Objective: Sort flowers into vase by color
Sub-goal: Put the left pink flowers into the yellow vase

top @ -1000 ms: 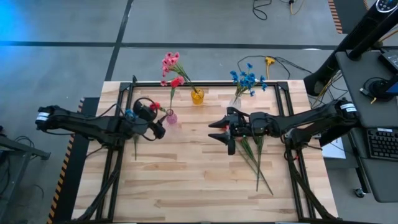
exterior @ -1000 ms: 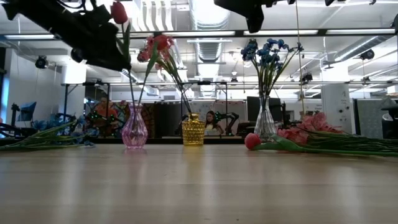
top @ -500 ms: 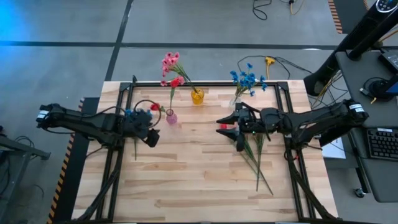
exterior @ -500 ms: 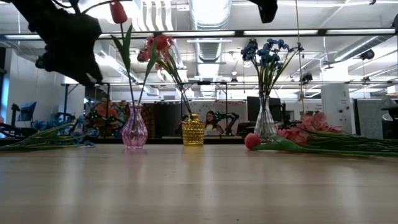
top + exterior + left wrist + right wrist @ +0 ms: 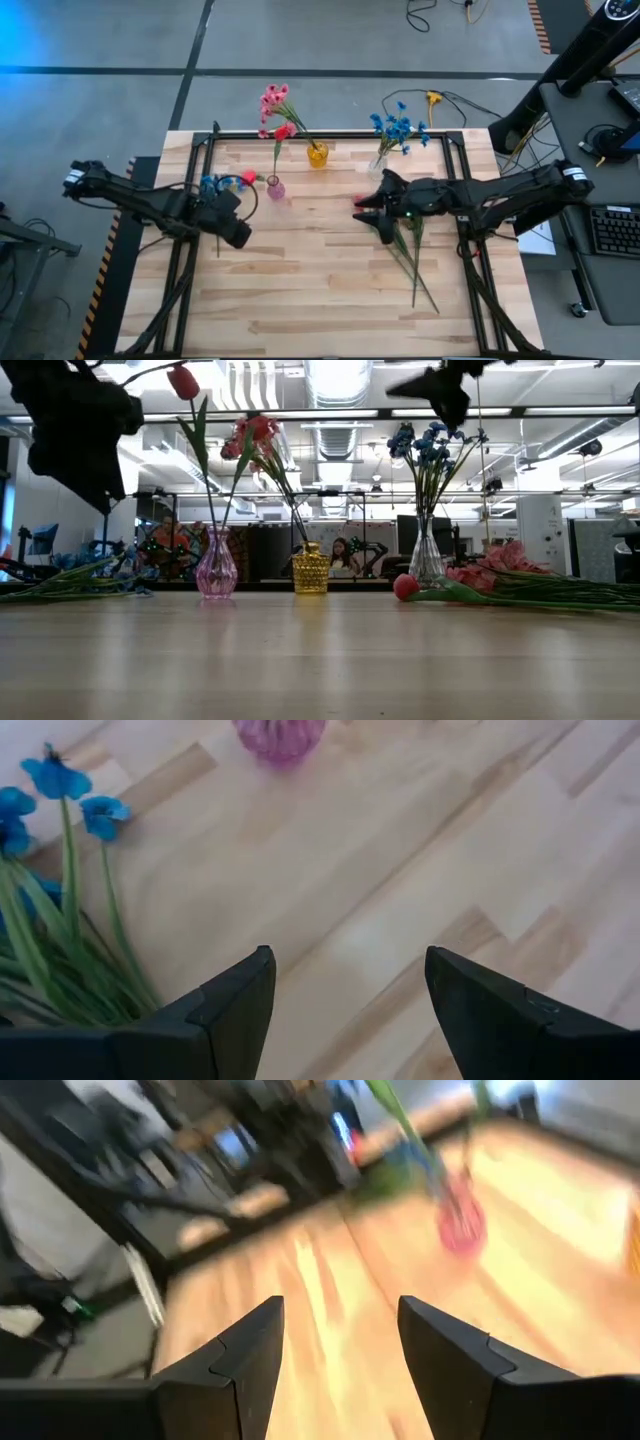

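A pink vase [image 5: 275, 188] [image 5: 216, 565] holds two red flowers [image 5: 183, 380] by their stems. A yellow vase [image 5: 317, 155] holds pink blooms [image 5: 274, 100]. Blue blooms [image 5: 398, 128] stand in a clear vase [image 5: 425, 560]. Loose flowers lie flat on the table: pink blooms [image 5: 495, 580] and a red bud [image 5: 405, 587] right of centre, blue ones [image 5: 50, 800] at the left. My left gripper [image 5: 235, 232] [image 5: 350, 990] is open, near and left of the pink vase. My right gripper [image 5: 370, 218] [image 5: 340, 1340] is open, above the loose stems [image 5: 410, 250].
The three vases stand in a row along the far part of the wooden table [image 5: 320, 300]. Its near half is bare wood. A black frame [image 5: 200, 150] borders the tabletop. A desk with a keyboard [image 5: 612, 230] stands beyond the right edge.
My left gripper has drawn back from the pink vase toward the near edge, leaving the red tulip standing in the vase. My right gripper has shifted slightly toward the right edge and come down over the loose flowers.
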